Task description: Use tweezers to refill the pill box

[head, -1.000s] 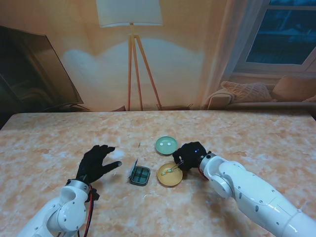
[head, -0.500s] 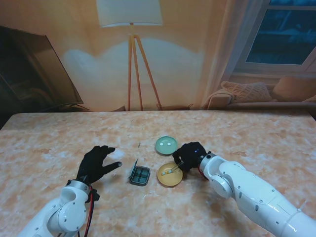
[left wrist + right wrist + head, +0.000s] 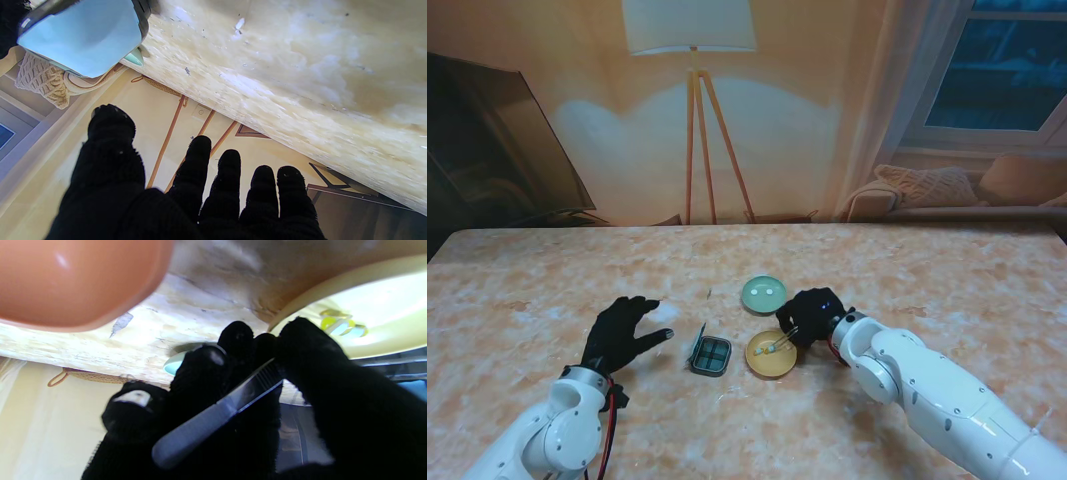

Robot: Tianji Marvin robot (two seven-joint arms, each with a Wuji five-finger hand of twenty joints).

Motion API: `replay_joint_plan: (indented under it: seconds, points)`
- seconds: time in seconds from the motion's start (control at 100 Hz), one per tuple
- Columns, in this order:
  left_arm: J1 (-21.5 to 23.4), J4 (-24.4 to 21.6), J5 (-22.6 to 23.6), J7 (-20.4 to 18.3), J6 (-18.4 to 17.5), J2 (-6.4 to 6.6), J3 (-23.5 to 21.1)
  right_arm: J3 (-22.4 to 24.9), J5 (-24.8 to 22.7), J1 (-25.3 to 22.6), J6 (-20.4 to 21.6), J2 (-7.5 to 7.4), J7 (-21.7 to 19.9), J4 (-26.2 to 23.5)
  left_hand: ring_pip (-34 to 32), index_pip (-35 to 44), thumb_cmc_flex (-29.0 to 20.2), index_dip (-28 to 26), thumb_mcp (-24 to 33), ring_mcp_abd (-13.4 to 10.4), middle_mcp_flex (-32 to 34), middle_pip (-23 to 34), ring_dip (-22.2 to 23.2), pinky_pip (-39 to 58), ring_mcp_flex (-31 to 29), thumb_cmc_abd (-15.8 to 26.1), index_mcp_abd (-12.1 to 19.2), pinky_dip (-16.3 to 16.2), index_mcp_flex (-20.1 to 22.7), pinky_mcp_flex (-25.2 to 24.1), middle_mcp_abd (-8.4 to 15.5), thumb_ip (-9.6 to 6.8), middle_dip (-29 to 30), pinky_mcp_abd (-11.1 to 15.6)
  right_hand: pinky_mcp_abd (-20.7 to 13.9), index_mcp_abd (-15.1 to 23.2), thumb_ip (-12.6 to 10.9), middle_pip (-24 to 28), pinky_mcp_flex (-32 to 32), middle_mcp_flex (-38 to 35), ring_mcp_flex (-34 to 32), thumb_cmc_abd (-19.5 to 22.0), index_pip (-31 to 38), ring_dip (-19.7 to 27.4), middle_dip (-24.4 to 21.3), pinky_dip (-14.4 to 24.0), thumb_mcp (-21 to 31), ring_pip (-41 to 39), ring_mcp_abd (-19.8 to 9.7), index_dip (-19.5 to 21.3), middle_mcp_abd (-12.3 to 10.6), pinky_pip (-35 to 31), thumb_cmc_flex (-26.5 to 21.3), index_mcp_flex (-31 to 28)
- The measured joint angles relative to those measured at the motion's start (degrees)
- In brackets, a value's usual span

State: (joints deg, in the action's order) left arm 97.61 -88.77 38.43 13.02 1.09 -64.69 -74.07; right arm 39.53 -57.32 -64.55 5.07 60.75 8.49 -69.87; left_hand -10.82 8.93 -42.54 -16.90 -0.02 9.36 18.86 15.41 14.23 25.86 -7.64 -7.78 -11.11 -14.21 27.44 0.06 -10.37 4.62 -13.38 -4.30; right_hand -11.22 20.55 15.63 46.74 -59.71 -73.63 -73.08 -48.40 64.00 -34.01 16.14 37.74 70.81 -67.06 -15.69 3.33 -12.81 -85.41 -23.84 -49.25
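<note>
A small dark pill box (image 3: 711, 355) lies open near the middle of the table, its lid tilted up on the left side. Right of it sits a yellow dish (image 3: 770, 354) with pale pills (image 3: 338, 325) in it. My right hand (image 3: 812, 315) is shut on grey tweezers (image 3: 213, 415), whose tips reach into the yellow dish. A green dish (image 3: 764, 293) lies just farther from me, holding small white pills. My left hand (image 3: 622, 331) hovers open above the table left of the pill box, fingers spread (image 3: 200, 186), holding nothing.
The marble table top (image 3: 947, 270) stretches wide to both sides. An orange-brown rounded thing (image 3: 73, 280) fills a corner of the right wrist view, very close to the lens. A floor lamp and a sofa stand beyond the far table edge.
</note>
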Motion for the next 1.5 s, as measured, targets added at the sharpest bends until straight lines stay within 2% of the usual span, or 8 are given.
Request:
replay_joint_plan:
  seconds: [0.51, 0.71, 1.08, 1.32, 1.38, 1.5]
  points:
    - [0.2, -0.1, 0.1, -0.2, 0.1, 0.0, -0.2, 4.4, -2.2, -3.6, 1.1, -0.21, -0.9, -5.3, 0.0, 0.0, 0.0, 0.0, 0.0, 0.0, 0.0, 0.0, 0.0, 0.0, 0.0, 0.0, 0.0, 0.0, 0.0, 0.0, 0.0, 0.0, 0.0, 0.0, 0.0, 0.2, 0.0, 1.6, -1.5, -0.6, -1.3, -1.4, 0.0, 0.0, -0.1, 0.6, 0.8, -0.6, 0.0, 0.2, 0.1, -0.8, 0.0, -0.8]
    - [0.2, -0.1, 0.0, -0.4, 0.2, 0.01, -0.2, 4.4, -2.4, -4.3, 1.0, -0.23, 0.0, -7.7, 0.0, 0.0, 0.0, 0.0, 0.0, 0.0, 0.0, 0.0, 0.0, 0.0, 0.0, 0.0, 0.0, 0.0, 0.0, 0.0, 0.0, 0.0, 0.0, 0.0, 0.0, 0.2, 0.0, 1.8, -1.6, -0.6, -1.4, -1.4, 0.0, 0.0, -0.1, 0.6, 0.8, -0.7, -0.1, 0.2, 0.1, -0.8, 0.0, -0.8]
    - [0.2, 0.0, 0.0, -0.5, 0.2, 0.02, -0.1, 0.3, -0.1, -3.5, -0.2, 0.79, 3.0, -8.9, 0.0, 0.0, 0.0, 0.0, 0.0, 0.0, 0.0, 0.0, 0.0, 0.0, 0.0, 0.0, 0.0, 0.0, 0.0, 0.0, 0.0, 0.0, 0.0, 0.0, 0.0, 0.2, 0.0, 2.0, -1.8, -0.6, -1.4, -1.4, 0.0, 0.0, -0.1, 0.6, 0.8, -1.3, -0.1, 0.8, 0.1, -0.9, 0.0, -0.8]
    - [0.2, 0.0, 0.0, -0.5, 0.2, 0.02, -0.1, -3.6, 3.0, -1.7, -2.3, 2.23, 4.0, -7.3, 0.0, 0.0, 0.0, 0.0, 0.0, 0.0, 0.0, 0.0, 0.0, 0.0, 0.0, 0.0, 0.0, 0.0, 0.0, 0.0, 0.0, 0.0, 0.0, 0.0, 0.0, 0.2, 0.0, 2.0, -1.8, -0.6, -1.4, -1.2, -0.2, 0.0, -0.1, 0.6, 0.3, -1.3, -0.1, 0.9, 0.1, -0.9, -0.1, -0.8]
    - [0.2, 0.0, 0.0, -0.5, 0.2, 0.02, -0.1, -4.6, 3.8, -1.2, -2.9, 2.52, 4.0, -6.9, 0.0, 0.0, 0.0, 0.0, 0.0, 0.0, 0.0, 0.0, 0.0, 0.0, 0.0, 0.0, 0.0, 0.0, 0.0, 0.0, 0.0, 0.0, 0.0, 0.0, 0.0, 0.2, 0.0, 2.0, -1.8, -0.6, -1.4, 0.2, -0.7, 0.0, -0.1, 0.6, -0.9, -1.3, -0.1, 0.9, 0.1, -0.9, -0.1, -0.7]
    - [0.3, 0.0, 0.0, -0.3, 0.2, 0.0, -0.2, -6.4, 4.7, -0.2, -4.4, 3.13, 3.9, -5.9, 0.0, 0.0, 0.0, 0.0, 0.0, 0.0, 0.0, 0.0, 0.0, 0.0, 0.0, 0.0, 0.0, 0.0, 0.0, 0.0, 0.0, -0.01, 0.0, 0.0, 0.0, 0.3, -0.2, 2.0, -1.8, -0.6, -1.4, 0.5, -0.9, 0.0, -0.1, 0.6, -1.5, -1.3, -0.1, 1.0, 0.1, -0.9, -0.1, -0.7]
